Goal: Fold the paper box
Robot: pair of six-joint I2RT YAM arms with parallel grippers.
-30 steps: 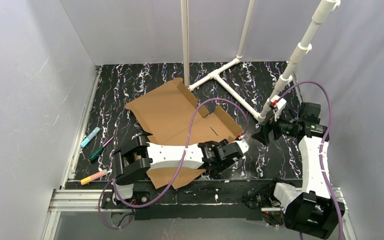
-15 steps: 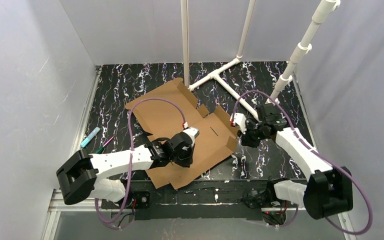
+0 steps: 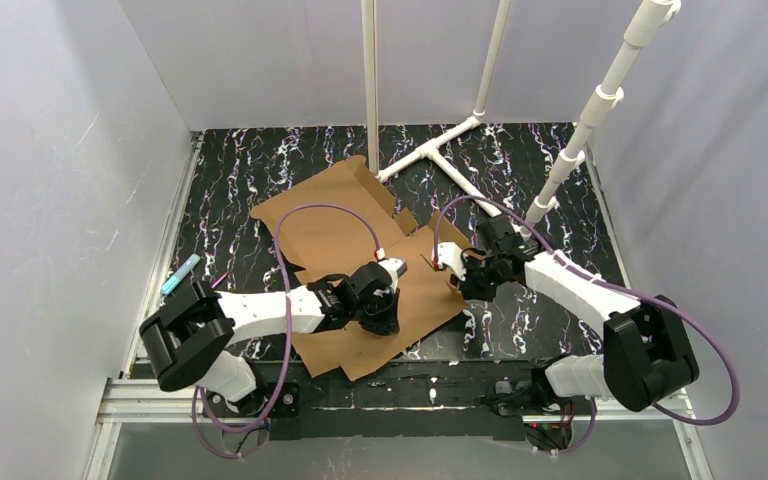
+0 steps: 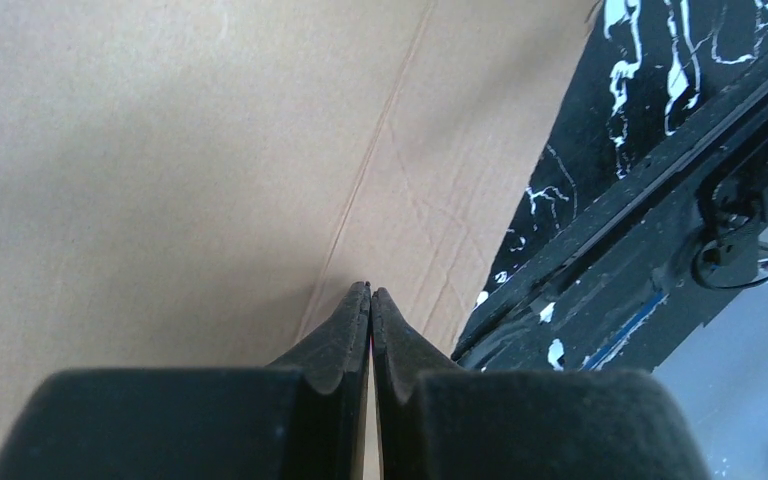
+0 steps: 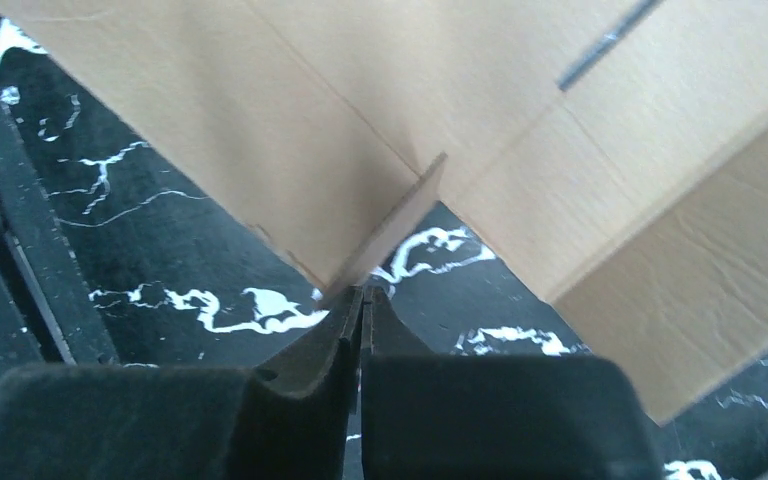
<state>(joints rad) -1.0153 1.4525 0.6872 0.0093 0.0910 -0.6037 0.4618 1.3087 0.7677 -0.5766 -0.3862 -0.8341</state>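
The paper box lies unfolded and mostly flat in the middle of the table, plain brown cardboard with creases and flaps. My left gripper is shut with nothing between its jaws. Its tips rest over a crease of the box's near panel, close to the front edge. My right gripper is at the box's right edge. In the right wrist view it is shut with its tips at the lower corner of a small raised flap, which stands up from the box panel.
A white pipe frame lies on the far table, with an upright pole behind the box. A slanted pipe rises at the right. A blue marker lies at the left edge. The black front rail runs just past the box.
Both arms swung in over the box. The left gripper closed and came down onto the near panel. The right gripper moved left from the table's right side and closed at the box's right flap.
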